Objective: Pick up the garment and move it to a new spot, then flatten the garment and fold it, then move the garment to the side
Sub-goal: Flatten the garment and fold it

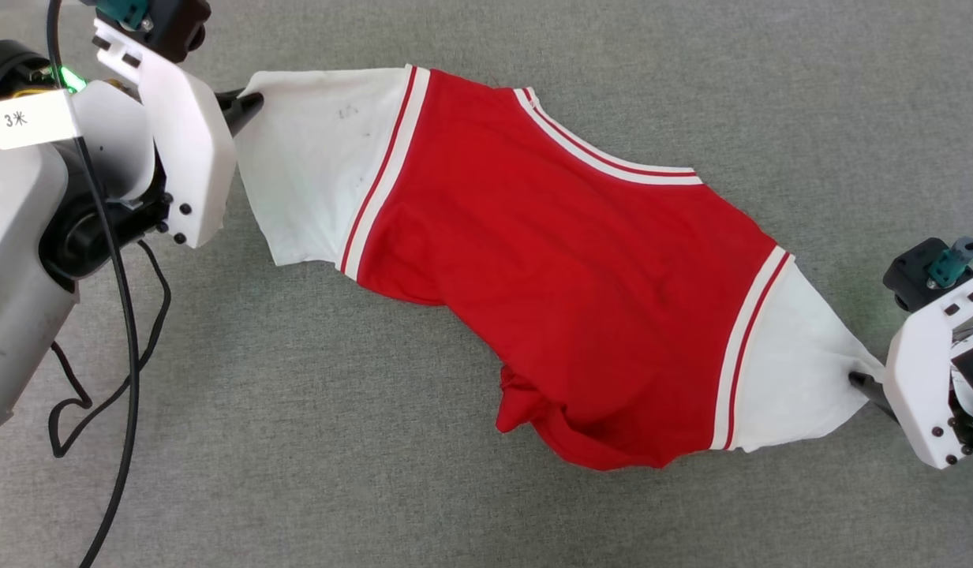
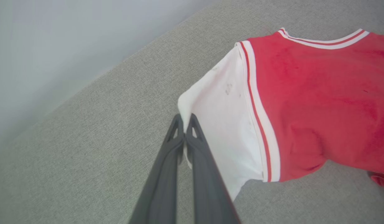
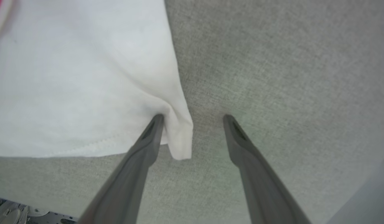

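The garment (image 1: 549, 260) lies stretched slantwise across the grey cloth-covered desk (image 1: 297, 442), red body in the middle and a white sleeve at each end, with its lower hem bunched up. The left tool (image 2: 185, 126) is closed, pinching the tip of one white sleeve. The right tool (image 3: 193, 117) stands spread wide; one finger touches the corner of the other sleeve without clamping it. A white tag (image 1: 24, 120) on the left arm reads "3米".
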`<state>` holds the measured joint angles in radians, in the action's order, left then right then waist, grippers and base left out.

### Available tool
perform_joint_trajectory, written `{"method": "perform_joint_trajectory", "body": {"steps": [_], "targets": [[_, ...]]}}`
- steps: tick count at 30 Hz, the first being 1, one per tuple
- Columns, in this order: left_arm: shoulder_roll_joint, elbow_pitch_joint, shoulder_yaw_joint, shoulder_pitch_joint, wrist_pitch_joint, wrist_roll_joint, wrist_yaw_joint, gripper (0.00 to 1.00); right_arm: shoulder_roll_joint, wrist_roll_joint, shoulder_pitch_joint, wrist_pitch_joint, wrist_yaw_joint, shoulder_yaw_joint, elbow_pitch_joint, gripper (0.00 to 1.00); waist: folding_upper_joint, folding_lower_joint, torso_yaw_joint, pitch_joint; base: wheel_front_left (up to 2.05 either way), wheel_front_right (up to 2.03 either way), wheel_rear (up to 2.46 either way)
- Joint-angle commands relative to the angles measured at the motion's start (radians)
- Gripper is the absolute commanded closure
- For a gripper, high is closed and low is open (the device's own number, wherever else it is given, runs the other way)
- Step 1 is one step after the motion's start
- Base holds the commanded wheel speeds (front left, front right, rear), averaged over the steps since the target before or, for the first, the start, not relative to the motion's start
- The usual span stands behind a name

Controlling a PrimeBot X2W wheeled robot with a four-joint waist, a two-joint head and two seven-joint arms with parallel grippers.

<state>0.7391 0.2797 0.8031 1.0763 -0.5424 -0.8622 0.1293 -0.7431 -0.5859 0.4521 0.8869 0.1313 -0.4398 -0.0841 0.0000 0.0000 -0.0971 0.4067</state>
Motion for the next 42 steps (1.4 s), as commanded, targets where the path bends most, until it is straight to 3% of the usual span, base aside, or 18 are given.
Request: {"method": "perform_joint_trajectory", "body": {"steps": [1,11,12,13,14,23,29,42], "targets": [[-0.003,-0.002,0.004,0.009,0.005,0.001,0.000,1.00,0.013,-0.004,0.007,-0.004,-0.001,-0.013,-0.015,0.00,0.0000,0.0000,0.002,0.005,0.00,0.00,0.00],[0.008,0.011,0.036,0.033,0.031,-0.018,0.000,1.00,0.069,-0.058,-0.047,-0.041,0.006,-0.237,-0.158,0.00,0.0000,0.0000,0.005,0.024,0.00,0.00,0.00],[0.009,0.013,0.039,0.033,0.034,-0.022,0.000,1.00,0.070,-0.066,-0.044,-0.053,0.007,-0.250,-0.161,0.20,0.0000,0.0000,0.004,0.023,0.00,0.00,0.00],[0.010,0.017,0.044,0.034,0.037,-0.022,0.000,1.00,0.070,-0.071,-0.036,-0.067,0.007,-0.262,-0.164,0.97,0.0000,0.0000,0.003,0.022,0.00,0.00,0.00],[0.012,0.020,0.048,0.035,0.039,-0.024,0.000,1.00,0.068,-0.077,-0.025,-0.081,0.007,-0.268,-0.168,1.00,0.0000,0.0000,0.002,0.019,0.00,0.00,0.00],[0.022,0.027,0.070,0.026,0.112,-0.041,0.000,1.00,0.031,-0.050,0.133,-0.313,-0.001,-0.207,-0.164,1.00,0.0000,0.0000,-0.011,-0.058,0.00,0.00,0.00],[0.032,0.004,0.054,0.014,0.197,-0.033,-0.001,1.00,-0.011,-0.061,0.170,-0.412,-0.001,-0.164,-0.126,1.00,0.0000,0.0000,-0.008,-0.134,0.00,0.00,0.00],[0.108,-0.193,-0.044,0.042,0.363,0.019,-0.089,1.00,0.000,0.023,0.224,-0.520,-0.001,0.074,0.023,1.00,0.0000,0.0000,0.013,-0.220,0.00,0.00,0.00]]}}
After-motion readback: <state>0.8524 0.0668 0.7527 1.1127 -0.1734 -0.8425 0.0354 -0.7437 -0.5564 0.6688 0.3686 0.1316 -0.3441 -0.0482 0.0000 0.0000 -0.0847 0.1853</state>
